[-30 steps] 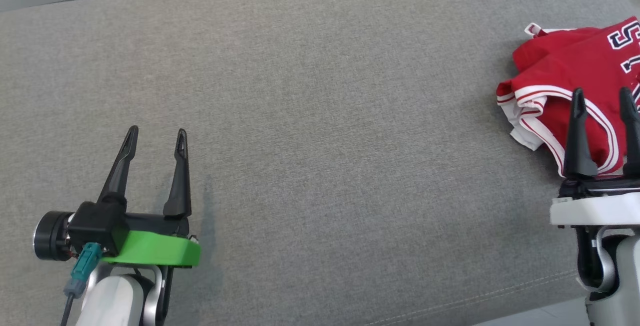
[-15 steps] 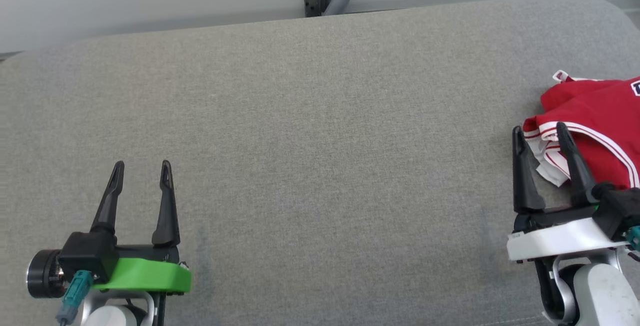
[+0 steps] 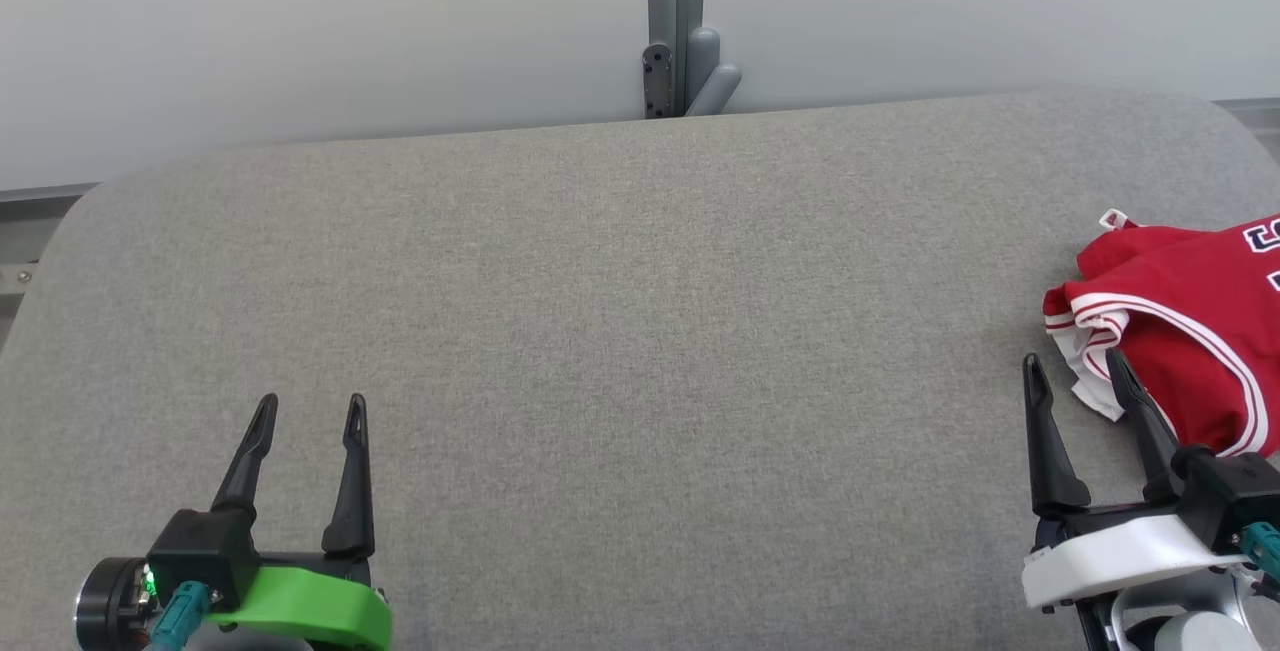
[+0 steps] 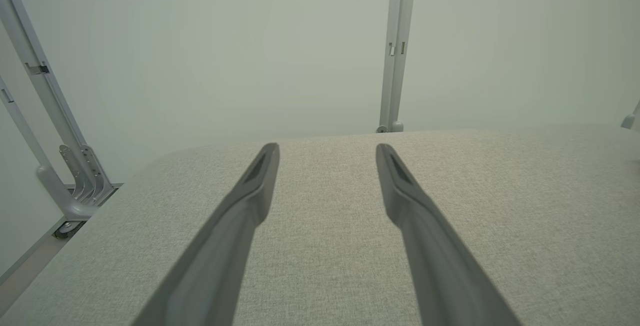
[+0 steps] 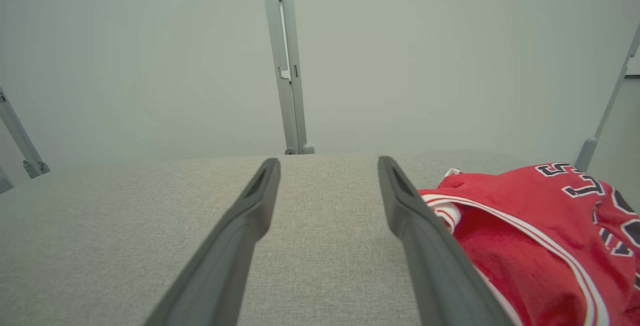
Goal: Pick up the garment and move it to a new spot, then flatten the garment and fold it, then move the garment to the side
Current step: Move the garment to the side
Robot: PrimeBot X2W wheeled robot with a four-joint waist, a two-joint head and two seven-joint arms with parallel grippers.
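- Lying crumpled at the right end of the grey bench (image 3: pixel 620 331) is the red garment (image 3: pixel 1180 331), white-trimmed, with dark lettering showing.
- The right gripper (image 3: pixel 1071 361) is hovering with its jaws spread wide, holding nothing, its outer finger just beside the garment's striped edge.
- The left gripper (image 3: pixel 308 409) is standing open and empty over the bench, well apart from the garment.

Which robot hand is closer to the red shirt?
Right. The right gripper sits just beside the edge of the red shirt; the left gripper is far across the grey cushion.
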